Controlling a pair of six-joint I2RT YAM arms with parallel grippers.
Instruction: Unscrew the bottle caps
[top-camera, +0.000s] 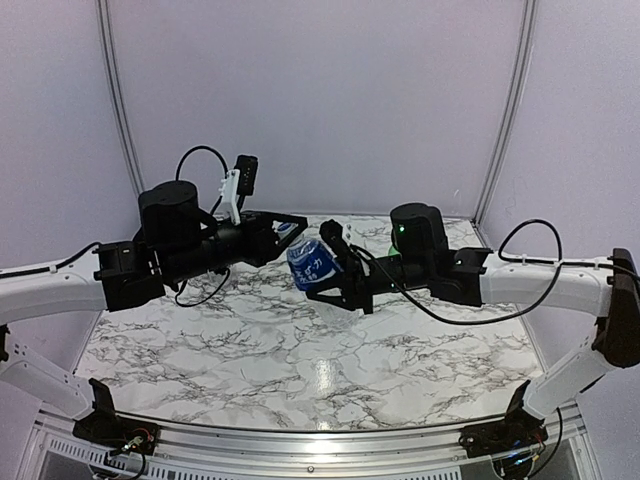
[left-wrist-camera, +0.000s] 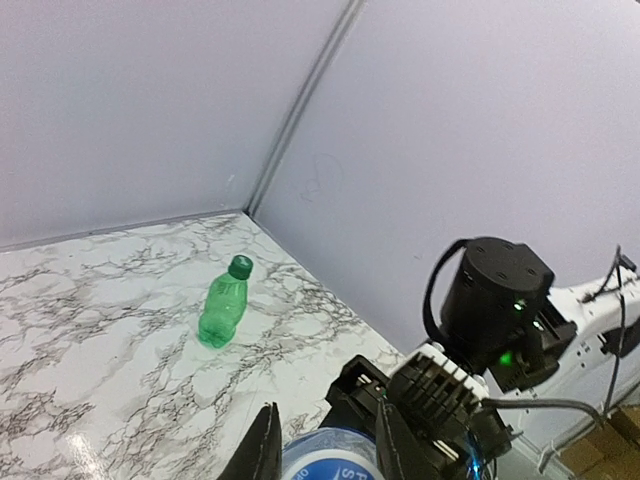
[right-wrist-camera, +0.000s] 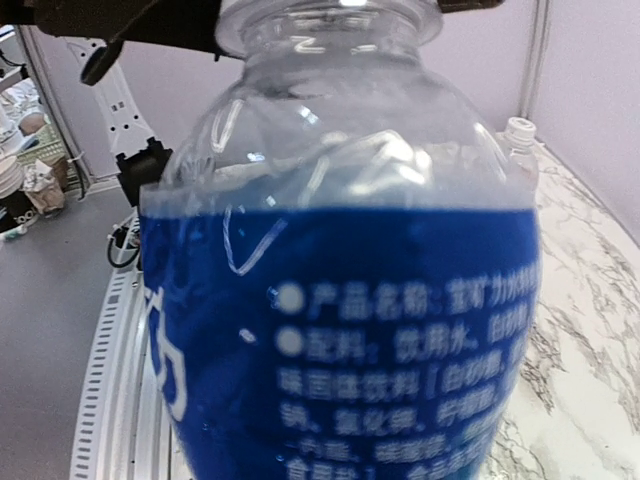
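Top external, arms (top-camera: 180, 250) horizontal, right tool (top-camera: 335, 272) grasping blue-label bottle (top-camera: 308, 265), left tool (top-camera: 288, 230) clenching its top.

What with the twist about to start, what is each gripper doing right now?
Left gripper: shut on the blue cap.
Right gripper: shut on the blue-label bottle, around its body.

My table (top-camera: 250, 340) looks like polished marble, glossy enough to throw back the lamp. The near bottle (right-wrist-camera: 330, 140) is clear, smooth plastic with a shiny blue label (right-wrist-camera: 340, 330). The green bottle (left-wrist-camera: 222, 310) is translucent plastic. The walls (top-camera: 320, 100) look matt.
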